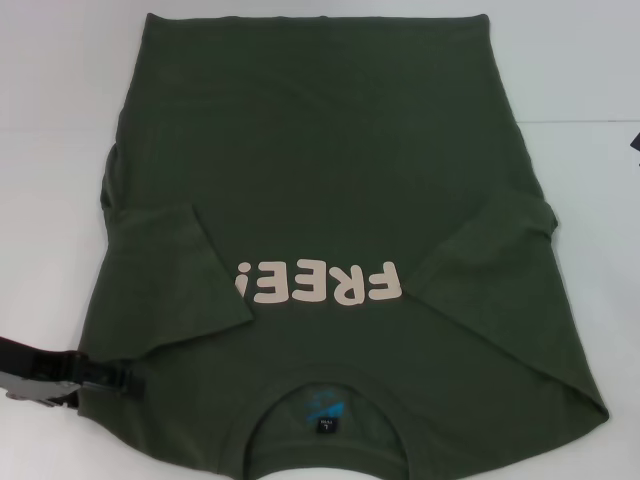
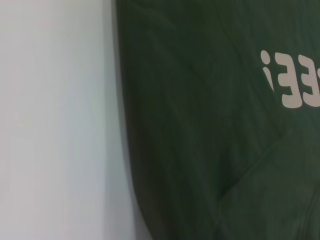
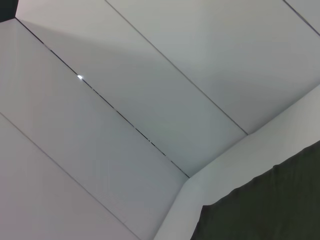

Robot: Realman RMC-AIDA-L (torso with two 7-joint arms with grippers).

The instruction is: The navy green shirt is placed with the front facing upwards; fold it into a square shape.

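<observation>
The navy green shirt [image 1: 330, 190] lies flat on the white table [image 1: 50, 150], front up, with its collar [image 1: 325, 415] nearest me and the pale "FREE!" lettering [image 1: 320, 283] reading upside down. Both short sleeves are folded inward over the chest. My left gripper [image 1: 118, 376] reaches in low from the left and sits at the shirt's near left shoulder edge. The left wrist view shows the shirt [image 2: 215, 130] beside bare table, with part of the lettering [image 2: 292, 80]. A corner of the shirt [image 3: 270, 210] appears in the right wrist view. The tip of my right gripper just shows at the right edge of the head view.
White table surface [image 1: 590, 220] runs along both sides of the shirt. The small dark tip of my right gripper sits at the right edge of the head view. The right wrist view shows pale wall panels [image 3: 125, 100] behind the table.
</observation>
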